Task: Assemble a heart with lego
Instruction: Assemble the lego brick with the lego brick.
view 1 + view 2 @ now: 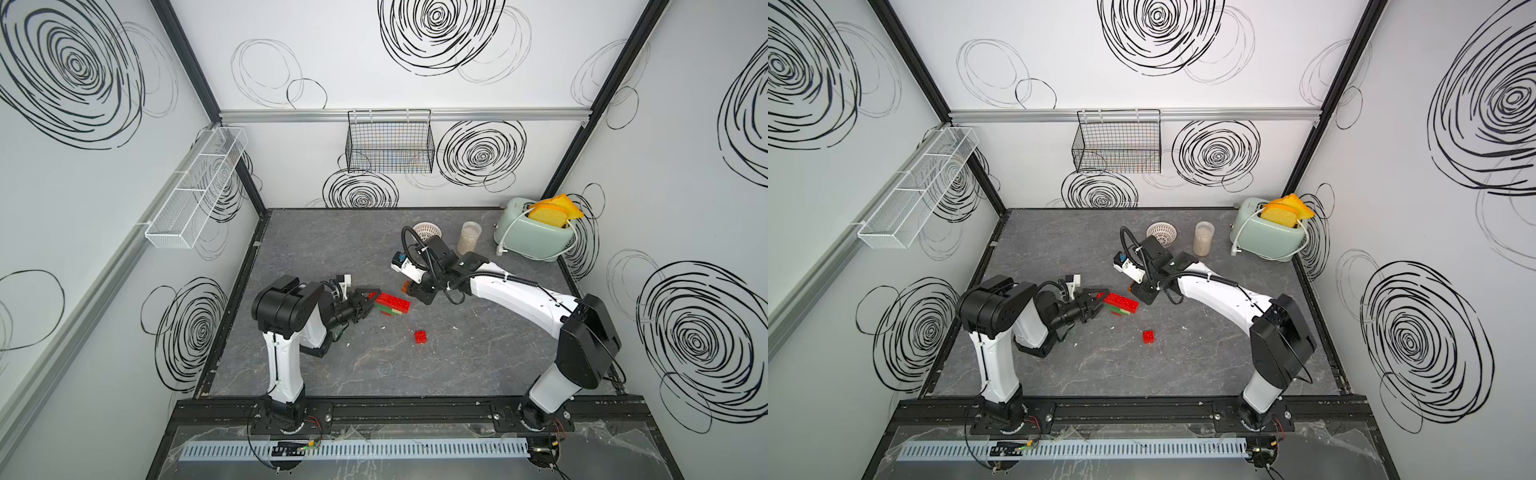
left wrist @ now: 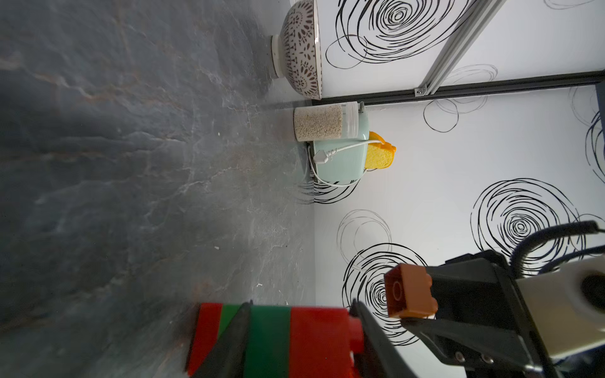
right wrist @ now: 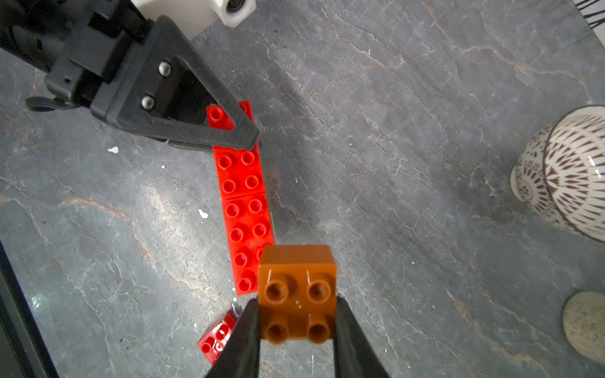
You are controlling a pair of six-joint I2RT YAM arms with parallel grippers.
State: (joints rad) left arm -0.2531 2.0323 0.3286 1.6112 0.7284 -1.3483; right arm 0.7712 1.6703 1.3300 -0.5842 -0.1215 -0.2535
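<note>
Lego heart [image 1: 392, 304] sits near the middle of the grey table [image 1: 457, 365], only partly built. It is a small stack: a long row of red bricks on top, green under that, and a bit of yellow lower down. The left pincer [image 1: 374, 302] lies low at one side and pinches one end of the stack, with one finger [image 3: 203, 135] lying on the red studs. Its jaws stand partly apart with the stack between them. The right pincer [image 3: 296, 302] is squeezed tight on a square orange brick [image 3: 296, 278] with four studs. That brick hangs over the other end of the red row, close but not touching. One loose red brick [image 1: 420, 336] lies on the table a little way toward the front. Far at the back stand a patterned bowl [image 1: 426, 230], a jar [image 1: 469, 237] of grains and a pale green toaster [image 1: 536, 239] with yellow bread in it.
</note>
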